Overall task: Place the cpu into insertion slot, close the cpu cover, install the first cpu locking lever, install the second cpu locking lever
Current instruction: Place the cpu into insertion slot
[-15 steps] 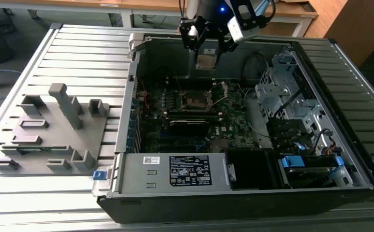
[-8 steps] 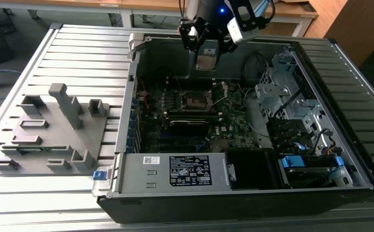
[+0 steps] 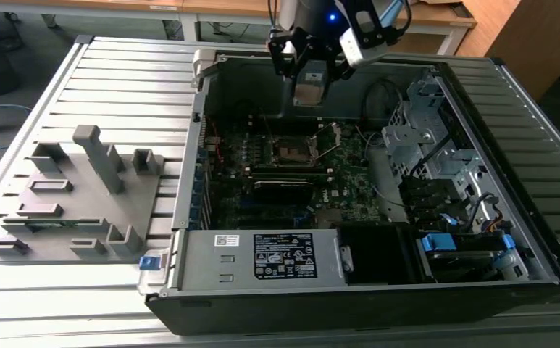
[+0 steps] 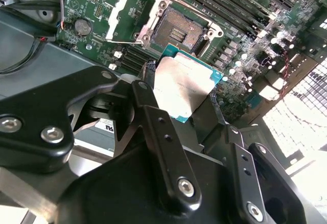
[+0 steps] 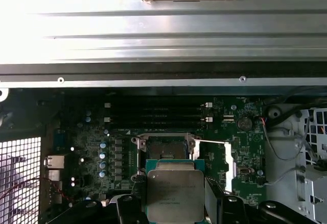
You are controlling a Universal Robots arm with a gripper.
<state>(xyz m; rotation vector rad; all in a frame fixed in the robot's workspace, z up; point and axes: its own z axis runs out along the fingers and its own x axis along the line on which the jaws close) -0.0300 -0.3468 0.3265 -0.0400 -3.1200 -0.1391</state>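
Observation:
My gripper point(image 3: 311, 94) hangs inside the open computer case, above the motherboard. It is shut on the cpu point(image 4: 184, 89), a flat square chip with a dull silver top and a green edge, held between two black fingers point(image 4: 146, 78). In the first wrist view the cpu point(image 5: 175, 193) sits just short of the insertion slot point(image 5: 164, 151). The insertion slot point(image 4: 177, 30) lies bare, a dark centre in a silvery rim, and shows on the board point(image 3: 293, 150) below the gripper. The cpu cover point(image 4: 126, 14) is swung open beside the socket, and a thin locking lever point(image 5: 210, 142) stands raised.
A grey fixture block point(image 3: 77, 196) lies on the slatted table at the exterior view's left. Black memory sticks point(image 5: 153, 114) run beside the socket. The power supply point(image 3: 280, 257) fills the case's near end, and a drive cage point(image 3: 435, 145) with cables stands at the exterior view's right.

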